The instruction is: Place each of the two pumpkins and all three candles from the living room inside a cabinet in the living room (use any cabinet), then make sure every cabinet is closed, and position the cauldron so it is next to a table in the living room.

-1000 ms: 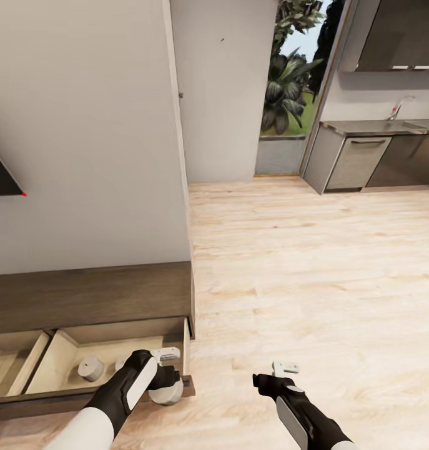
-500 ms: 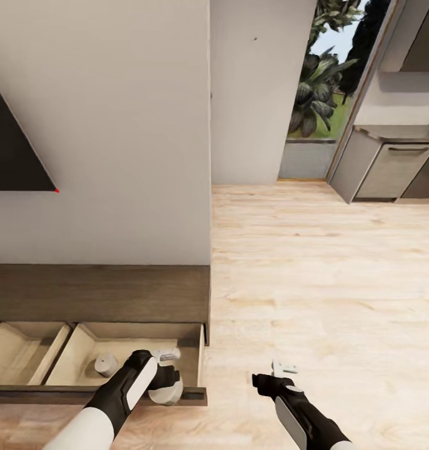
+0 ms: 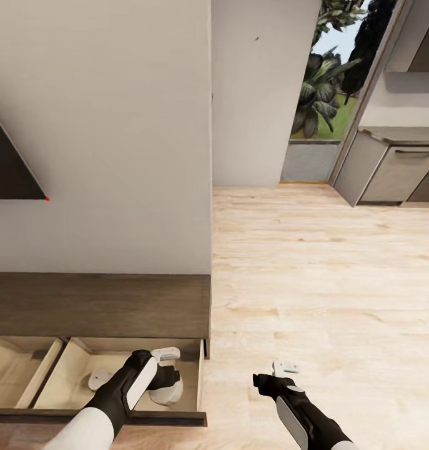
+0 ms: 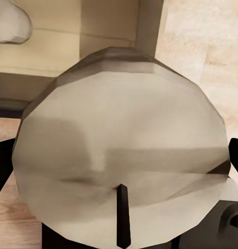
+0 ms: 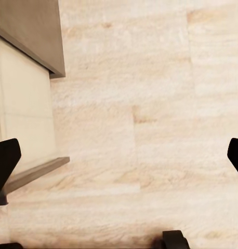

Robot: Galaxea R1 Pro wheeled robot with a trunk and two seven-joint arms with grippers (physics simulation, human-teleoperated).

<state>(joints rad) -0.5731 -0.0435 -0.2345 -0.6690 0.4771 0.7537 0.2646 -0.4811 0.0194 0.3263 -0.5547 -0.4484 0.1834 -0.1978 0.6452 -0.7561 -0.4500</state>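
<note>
One candle (image 4: 119, 155) is clamped in the left fingers (image 3: 167, 369) over the open cabinet (image 3: 102, 306); right fingers (image 5: 234, 155) gape wide.

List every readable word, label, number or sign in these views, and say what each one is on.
None: no text can be read anywhere. The candle held in the left gripper, the second candle in the open drawer, the cabinet and the wall are all unmarked.

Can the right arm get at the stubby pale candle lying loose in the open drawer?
Probably not directly: the left gripper, holding another candle, sits between the right gripper and the loose candle.
</note>
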